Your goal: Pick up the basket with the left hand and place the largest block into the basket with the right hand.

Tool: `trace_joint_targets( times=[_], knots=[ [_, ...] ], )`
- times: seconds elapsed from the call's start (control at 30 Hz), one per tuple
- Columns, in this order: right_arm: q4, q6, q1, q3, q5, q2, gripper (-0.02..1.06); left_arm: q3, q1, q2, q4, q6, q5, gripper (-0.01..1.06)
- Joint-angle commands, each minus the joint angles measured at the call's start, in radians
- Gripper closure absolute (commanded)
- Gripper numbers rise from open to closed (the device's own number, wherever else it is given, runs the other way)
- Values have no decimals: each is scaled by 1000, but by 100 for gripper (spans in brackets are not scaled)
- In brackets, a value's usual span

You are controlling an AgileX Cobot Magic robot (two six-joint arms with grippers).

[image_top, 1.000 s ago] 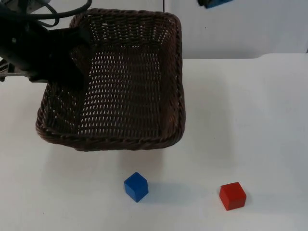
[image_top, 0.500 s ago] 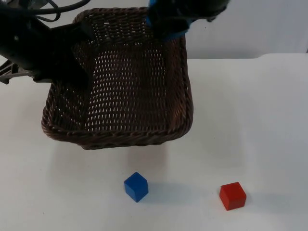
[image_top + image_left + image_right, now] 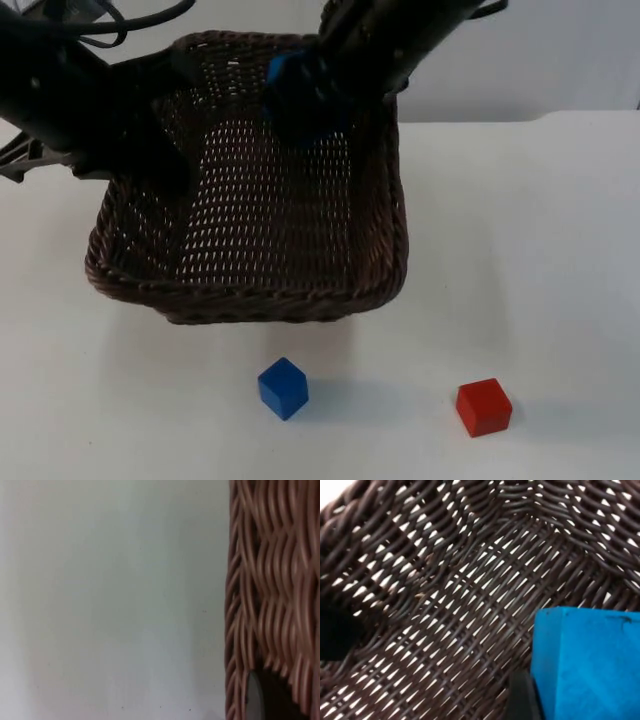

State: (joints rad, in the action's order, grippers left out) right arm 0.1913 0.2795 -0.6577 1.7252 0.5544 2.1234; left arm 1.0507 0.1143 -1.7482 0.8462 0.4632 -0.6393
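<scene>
A dark brown wicker basket (image 3: 250, 295) hangs above the white table, held at its left rim by my left gripper (image 3: 160, 140), which is shut on it. Its woven wall (image 3: 270, 580) runs beside a black fingertip (image 3: 255, 697) in the left wrist view. My right gripper (image 3: 312, 100) reaches over the basket's far side, shut on a large blue block (image 3: 283, 72). In the right wrist view that blue block (image 3: 590, 665) hovers over the basket's inner floor (image 3: 445, 605), apart from it.
A small blue cube (image 3: 283, 388) lies on the table just in front of the basket. A red cube (image 3: 484, 407) sits to its right near the front edge. The grey wall (image 3: 540, 50) stands behind the table.
My right arm has come in from the upper right with the blue block and moved down-left over the basket. The basket has drifted slightly right.
</scene>
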Motion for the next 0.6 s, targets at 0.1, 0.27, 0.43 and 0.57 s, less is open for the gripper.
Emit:
trace_joint_targets(
  times=[0.1, 0.27, 0.43, 0.57],
  knots=[
    [27, 6, -6, 15, -3, 1, 97, 1, 0, 16, 33, -4, -6, 105],
    [49, 6, -6, 16, -3, 1, 50, 1, 0, 16, 33, -6, -7, 105],
    [54, 6, -6, 16, -5, -1, 20, 1, 0, 16, 33, -8, -10, 105],
    [54, 6, -6, 16, -1, -35, 17, 1, 0, 16, 33, -8, -10, 105]
  ],
)
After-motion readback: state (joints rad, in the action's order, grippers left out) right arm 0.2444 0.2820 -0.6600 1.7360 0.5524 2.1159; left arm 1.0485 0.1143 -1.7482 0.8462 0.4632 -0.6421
